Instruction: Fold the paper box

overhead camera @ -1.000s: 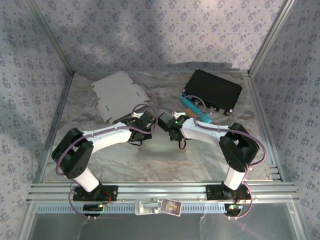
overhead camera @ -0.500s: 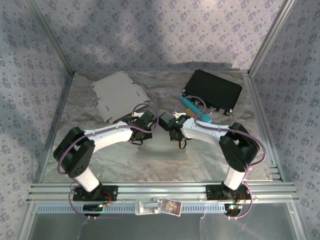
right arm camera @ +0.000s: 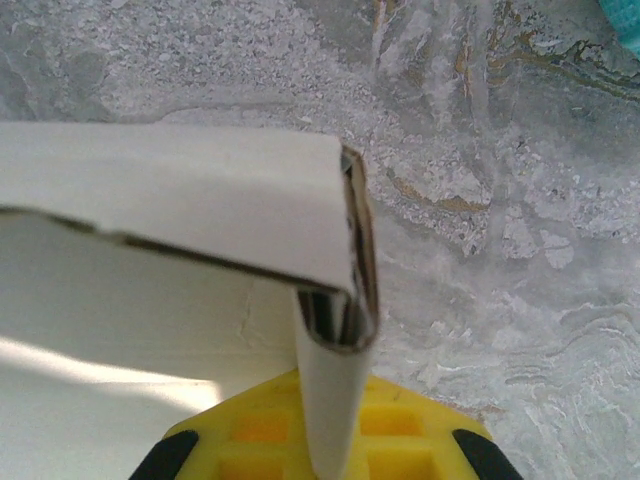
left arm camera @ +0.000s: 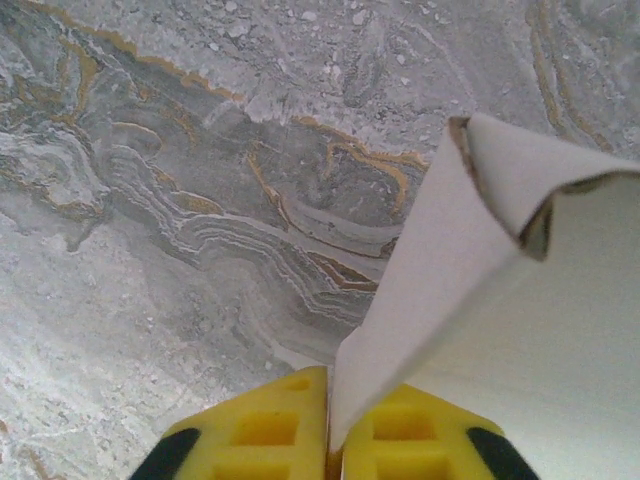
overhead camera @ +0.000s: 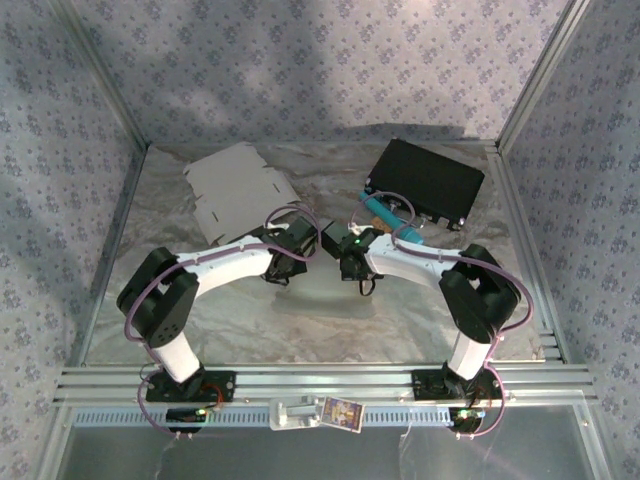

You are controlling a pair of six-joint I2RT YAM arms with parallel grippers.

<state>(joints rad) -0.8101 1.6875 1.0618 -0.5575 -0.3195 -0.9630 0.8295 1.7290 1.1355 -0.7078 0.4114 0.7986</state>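
Observation:
The paper box (left arm camera: pixel 520 340) is white card. One thin wall of it runs up from between the yellow pads of my left gripper (left arm camera: pixel 328 405), which is shut on it. In the right wrist view the paper box (right arm camera: pixel 150 190) shows a folded double wall, and my right gripper (right arm camera: pixel 330 415) is shut on that wall's lower strip. Seen from above, the left gripper (overhead camera: pixel 303 246) and right gripper (overhead camera: pixel 333 244) meet nose to nose at the table's middle, and the box is mostly in view.
A flat grey cardboard blank (overhead camera: pixel 235 190) lies at the back left. A black case (overhead camera: pixel 425 180) sits at the back right, with a teal tool (overhead camera: pixel 388 213) in front of it. The table (overhead camera: pixel 250 320) has a crinkled silver marbled cover and metal-framed walls around it.
The left arm's forearm and wrist have shifted a little to the right and away from me, towards the right gripper. The right arm has hardly moved.

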